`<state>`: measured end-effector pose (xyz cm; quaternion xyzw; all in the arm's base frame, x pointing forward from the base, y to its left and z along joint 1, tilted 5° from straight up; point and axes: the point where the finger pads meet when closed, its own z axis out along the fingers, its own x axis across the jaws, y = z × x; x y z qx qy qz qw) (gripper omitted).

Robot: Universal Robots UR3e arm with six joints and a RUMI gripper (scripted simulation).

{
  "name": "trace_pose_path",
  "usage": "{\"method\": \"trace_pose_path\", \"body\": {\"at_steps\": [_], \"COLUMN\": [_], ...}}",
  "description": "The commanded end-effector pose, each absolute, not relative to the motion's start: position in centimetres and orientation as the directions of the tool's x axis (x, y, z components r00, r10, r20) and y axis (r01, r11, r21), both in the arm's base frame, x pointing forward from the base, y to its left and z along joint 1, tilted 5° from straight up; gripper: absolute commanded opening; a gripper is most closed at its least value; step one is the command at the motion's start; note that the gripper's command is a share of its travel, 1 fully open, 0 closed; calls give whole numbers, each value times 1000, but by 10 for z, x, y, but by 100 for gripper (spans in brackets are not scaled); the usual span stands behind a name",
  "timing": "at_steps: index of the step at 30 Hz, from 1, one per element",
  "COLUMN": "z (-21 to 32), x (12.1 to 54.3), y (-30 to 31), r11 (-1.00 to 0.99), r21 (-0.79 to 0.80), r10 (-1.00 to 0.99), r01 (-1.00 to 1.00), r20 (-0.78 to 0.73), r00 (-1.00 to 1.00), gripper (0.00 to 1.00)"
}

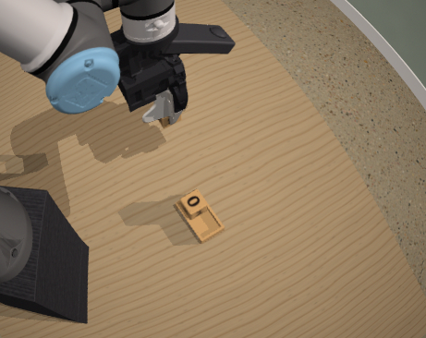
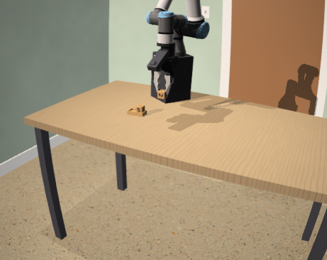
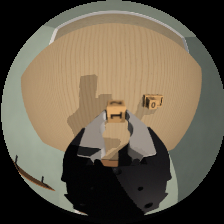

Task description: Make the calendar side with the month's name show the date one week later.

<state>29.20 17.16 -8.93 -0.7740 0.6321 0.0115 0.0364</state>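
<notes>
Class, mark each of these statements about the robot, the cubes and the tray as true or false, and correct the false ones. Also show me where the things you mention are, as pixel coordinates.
1. The grey metal fingers (image 1: 162,115) (image 2: 162,89) grip a small wooden cube (image 2: 162,94) (image 3: 116,112). True.
2. Both cubes sit in the shallow wooden tray (image 1: 202,240) (image 2: 132,114). False: only one does; the other is in the fingers.
3. The top view shows a 0 on the upper face of the other small wooden cube (image 1: 193,203) (image 2: 140,109) (image 3: 153,104), the one in the tray. True.
4. The gripped cube is directly above the tray. False: it is off to one side of it.
5. One end of the tray has no cube in it. True.
</notes>
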Motion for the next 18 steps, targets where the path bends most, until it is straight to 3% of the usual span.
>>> {"method": "trace_pose_path", "body": {"at_steps": [1,18], "z": [-88,-88], "x": [291,287], "y": [179,187], "r11": [-358,-507], "r21": [-58,-67], "r10": [-930,-859], "r01": [-932,-860], "r20": [-61,-51], "r00": [361,510], "gripper": [11,11]}}
